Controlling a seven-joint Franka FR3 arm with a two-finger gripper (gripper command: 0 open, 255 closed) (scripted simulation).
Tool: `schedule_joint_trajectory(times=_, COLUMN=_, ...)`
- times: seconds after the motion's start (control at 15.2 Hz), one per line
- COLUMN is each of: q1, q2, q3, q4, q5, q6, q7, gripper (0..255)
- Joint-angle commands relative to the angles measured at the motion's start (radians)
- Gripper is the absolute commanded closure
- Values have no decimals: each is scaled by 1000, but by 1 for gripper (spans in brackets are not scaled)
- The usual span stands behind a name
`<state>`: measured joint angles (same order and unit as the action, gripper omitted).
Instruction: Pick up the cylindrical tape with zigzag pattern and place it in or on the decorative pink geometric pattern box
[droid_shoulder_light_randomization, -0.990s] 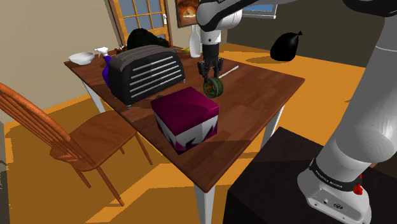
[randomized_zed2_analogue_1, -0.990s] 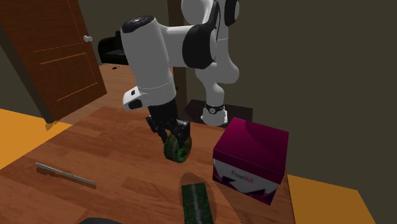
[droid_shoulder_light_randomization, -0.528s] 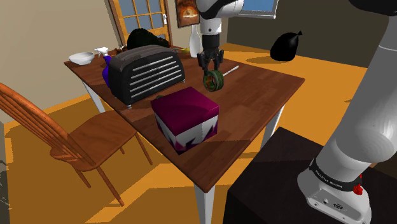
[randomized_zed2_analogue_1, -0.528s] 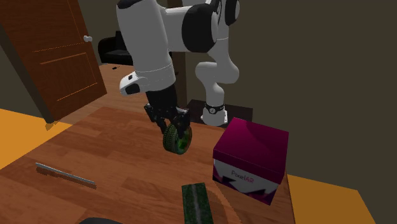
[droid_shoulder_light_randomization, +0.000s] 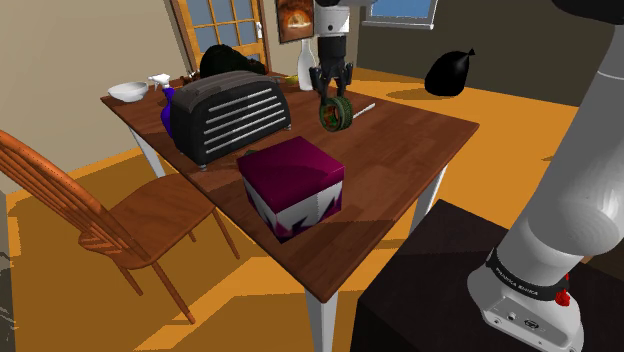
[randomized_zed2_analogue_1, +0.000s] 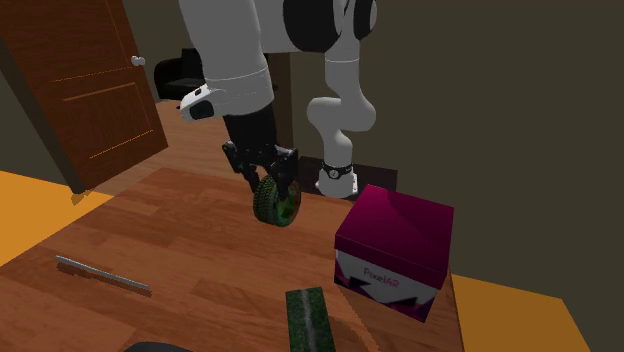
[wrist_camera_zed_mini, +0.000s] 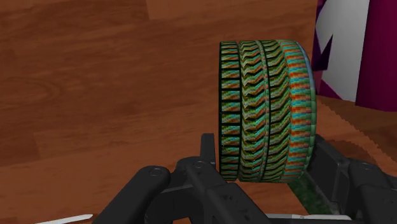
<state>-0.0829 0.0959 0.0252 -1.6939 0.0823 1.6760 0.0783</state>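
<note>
Wooden tabletop in a domestic room with an orange floor carries the work. The zigzag tape, a roll banded in green, black and orange, hangs clear of the surface on edge like a wheel, its patterned rim turned toward the wrist camera. The gripper is closed across the roll's two flat faces and has it in its clasp, with one black finger on each side as the wrist view shows. In the shoulder view the tape sits beyond the pink box, apart from it; in the second exterior view it is to that view's left of the box and about level with the lid. The box is magenta with white jagged shapes on its sides, and its lid is closed, so the flat top is judged the place for the roll. Assessment: the roll is probably light and stiff. The flat faces are the sound place to hold it, since the curved rim would offer little contact. Set down on edge it could roll off the lid; laying it flat looks safer. A black toaster stands just beside the box, a thin metal rod and a green patterned strip lie on the tabletop, and a wooden chair stands alongside.
</note>
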Motion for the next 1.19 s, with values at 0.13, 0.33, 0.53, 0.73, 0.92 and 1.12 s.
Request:
schedule_joint_trajectory(times=0.13, q1=-1, q2=2, q3=-1, q4=56, q5=0, q6=-54, q7=3, gripper=255)
schedule_joint_trajectory(times=0.33, q1=-1, q2=5, q3=-1, q4=101, q5=-1, q6=-96, q7=6, gripper=255)
schedule_joint_trajectory(times=0.53, q1=-1, q2=11, q3=-1, q4=149, q5=-1, q6=-138, q7=9, gripper=255)
schedule_joint_trajectory(times=0.73, q1=-2, q2=20, q3=-1, q4=201, q5=-1, q6=-181, q7=12, gripper=255)
schedule_joint_trajectory(times=0.92, q1=-2, q2=31, q3=-1, q4=257, q5=-1, q6=-225, q7=16, gripper=255)
schedule_joint_trajectory(times=1.12, q1=10, q2=27, q3=9, q4=282, q5=1, q6=-253, q7=40, gripper=255)
